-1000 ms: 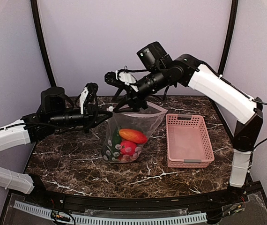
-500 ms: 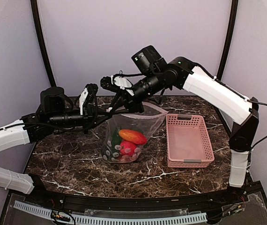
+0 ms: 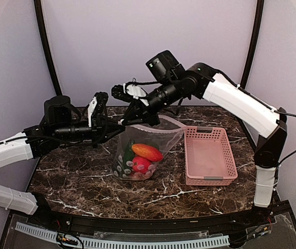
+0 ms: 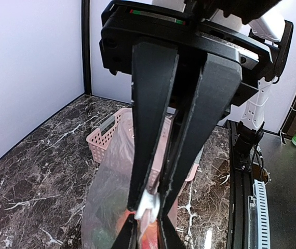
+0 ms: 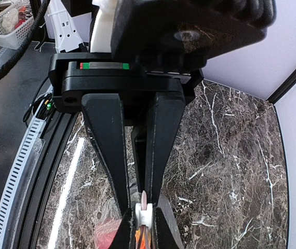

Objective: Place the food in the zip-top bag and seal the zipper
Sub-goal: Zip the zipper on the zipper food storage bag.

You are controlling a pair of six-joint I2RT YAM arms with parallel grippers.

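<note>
Food (image 3: 147, 151) is all inside the bag (image 3: 164, 141). The bag hangs upright with its bottom on the desk (image 3: 75, 179), just left of the basket (image 3: 210, 155). Sealing step is in hand. Left pincer (image 4: 148, 207) is letting go of the zipper (image 3: 153, 129) at the bag's left corner, its tips parting. Right pincer (image 5: 143, 215) is clenched on the same strip, just beside the left. The mouth toward the basket looks open. Next move probably: right anchors the corner while left opens, backs off and then closes again.
</note>
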